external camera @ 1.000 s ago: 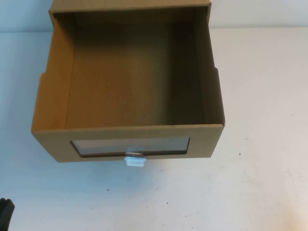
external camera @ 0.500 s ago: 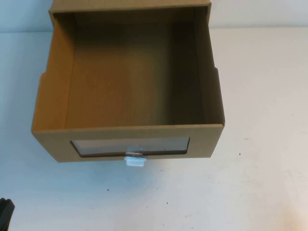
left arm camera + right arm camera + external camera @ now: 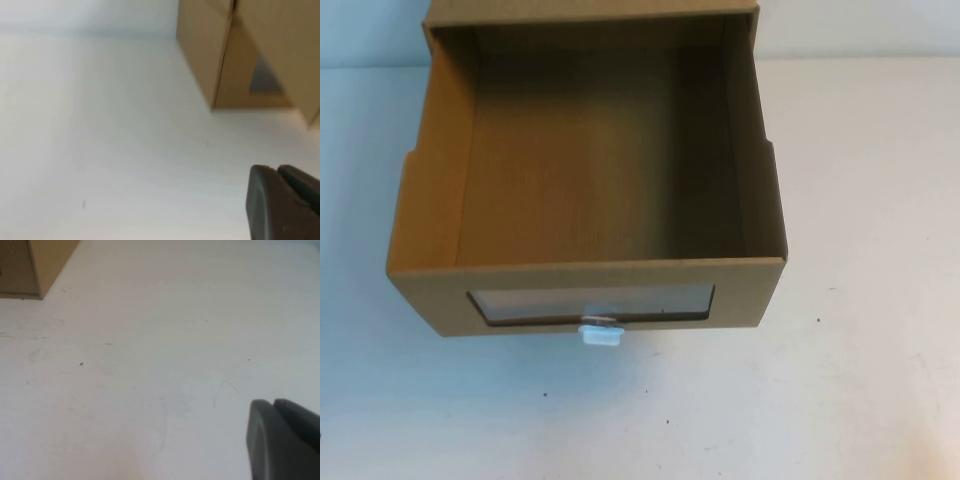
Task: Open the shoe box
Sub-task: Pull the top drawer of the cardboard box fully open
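The brown cardboard shoe box [image 3: 585,275] stands at the middle of the table with its drawer pulled out toward me, and the inside is bare. Its front panel has a clear window [image 3: 590,301] and a small white pull tab [image 3: 601,333]. The outer sleeve [image 3: 590,10] shows at the far edge. Neither arm appears in the high view. In the left wrist view my left gripper [image 3: 276,170] is shut and holds nothing, well away from the box [image 3: 205,50]. My right gripper [image 3: 274,402] is also shut on nothing, over bare table, with a box corner [image 3: 50,260] far off.
The white table [image 3: 860,200] spreads on both sides of the box and in front of it. A few small dark specks [image 3: 544,394] mark its surface.
The dark tip of the left arm that showed at the near left corner of the high view has dropped out of sight. The box has not moved.
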You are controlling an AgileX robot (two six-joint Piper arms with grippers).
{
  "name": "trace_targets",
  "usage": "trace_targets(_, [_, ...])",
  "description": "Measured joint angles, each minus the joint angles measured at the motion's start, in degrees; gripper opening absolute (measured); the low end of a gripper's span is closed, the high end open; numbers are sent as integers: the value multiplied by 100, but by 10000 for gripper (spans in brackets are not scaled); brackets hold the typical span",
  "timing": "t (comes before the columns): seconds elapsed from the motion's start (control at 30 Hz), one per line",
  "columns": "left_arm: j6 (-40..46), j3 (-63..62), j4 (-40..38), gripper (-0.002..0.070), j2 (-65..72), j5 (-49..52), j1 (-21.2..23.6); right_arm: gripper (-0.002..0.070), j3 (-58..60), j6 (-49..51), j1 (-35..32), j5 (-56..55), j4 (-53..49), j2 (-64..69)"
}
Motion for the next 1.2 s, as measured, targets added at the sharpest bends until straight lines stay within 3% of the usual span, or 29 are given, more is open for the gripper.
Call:
trace_targets(0.23, [188, 0, 0, -5, 0, 701, 50, -14, 0, 0, 0, 0, 0, 0])
trace_targets(1.2, [211, 0, 0, -5, 0, 721, 57, -13, 0, 0, 0, 0, 0, 0])
